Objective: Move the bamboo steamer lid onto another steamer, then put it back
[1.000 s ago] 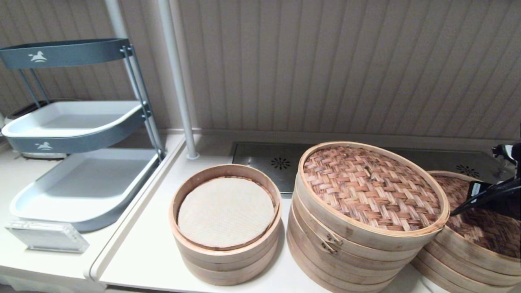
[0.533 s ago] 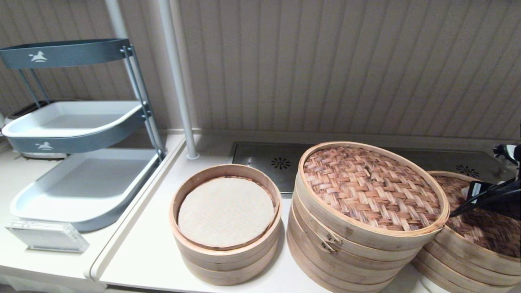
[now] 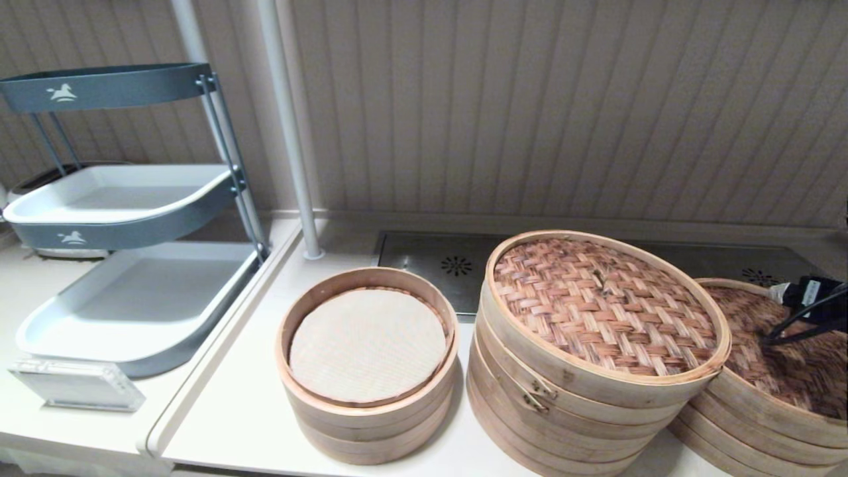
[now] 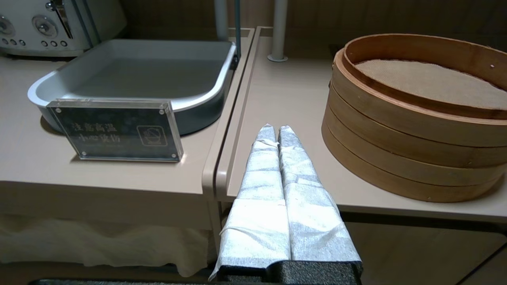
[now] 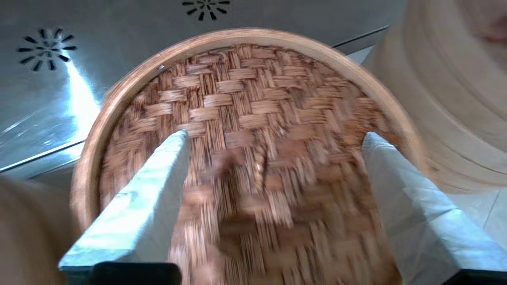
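My right gripper (image 5: pixel 273 138) is spread wide, hovering over the bamboo steamer lid (image 5: pixel 253 130). In head cam the lid (image 3: pixel 788 358) sits on the lower stack at far right, just beside another steamer (image 3: pixel 596 351) at center-right. Left gripper (image 4: pixel 273 132) parked w/ fingers pressed together, low by the counter edge.

The right hand (image 5: pixel 273 136) has drawn back toward the right edge, over the bamboo steamer lid (image 3: pixel 782 344).
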Tool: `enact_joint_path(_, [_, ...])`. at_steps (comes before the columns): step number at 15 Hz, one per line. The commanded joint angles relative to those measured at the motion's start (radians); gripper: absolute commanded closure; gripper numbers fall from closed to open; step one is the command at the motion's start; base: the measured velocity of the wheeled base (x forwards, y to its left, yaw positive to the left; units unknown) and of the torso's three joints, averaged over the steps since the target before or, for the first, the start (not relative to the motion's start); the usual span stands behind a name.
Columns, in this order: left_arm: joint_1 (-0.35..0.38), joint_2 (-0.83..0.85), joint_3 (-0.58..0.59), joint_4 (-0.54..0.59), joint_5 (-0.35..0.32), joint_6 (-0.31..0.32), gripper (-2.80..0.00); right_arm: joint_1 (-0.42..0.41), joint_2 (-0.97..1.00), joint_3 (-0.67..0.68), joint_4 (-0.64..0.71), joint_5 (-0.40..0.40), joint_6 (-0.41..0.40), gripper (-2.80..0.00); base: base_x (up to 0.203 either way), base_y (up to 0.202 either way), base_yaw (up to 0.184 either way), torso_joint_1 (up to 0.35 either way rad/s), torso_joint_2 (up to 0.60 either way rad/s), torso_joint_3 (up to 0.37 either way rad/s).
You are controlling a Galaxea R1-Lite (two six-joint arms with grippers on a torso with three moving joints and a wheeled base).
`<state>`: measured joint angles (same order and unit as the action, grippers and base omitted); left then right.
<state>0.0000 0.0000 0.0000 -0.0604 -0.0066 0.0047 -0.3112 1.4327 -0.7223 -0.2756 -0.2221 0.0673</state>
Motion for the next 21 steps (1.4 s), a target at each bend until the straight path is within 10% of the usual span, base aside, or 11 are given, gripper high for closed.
enact_joint_path(1, [0.000,-0.002,0.025,-0.001,-0.001,0.000,0.00,0.006,-0.121,-0.031,0.063,0.001,0.000,0.00,0.000,0.000,0.000,0.000,0.00,0.000])
enact_joint_path(13, [0.000,-0.003,0.025,-0.001,-0.001,0.000,0.00,0.115,-0.638,-0.092,0.473,0.071,0.000,0.00,0.000,0.000,0.000,0.000,0.00,0.000])
enact_joint_path(21, [0.000,-0.002,0.025,-0.001,-0.001,0.000,0.00,0.187,-0.982,0.204,0.513,0.143,-0.002,0.00,0.000,0.000,0.000,0.000,0.00,0.000])
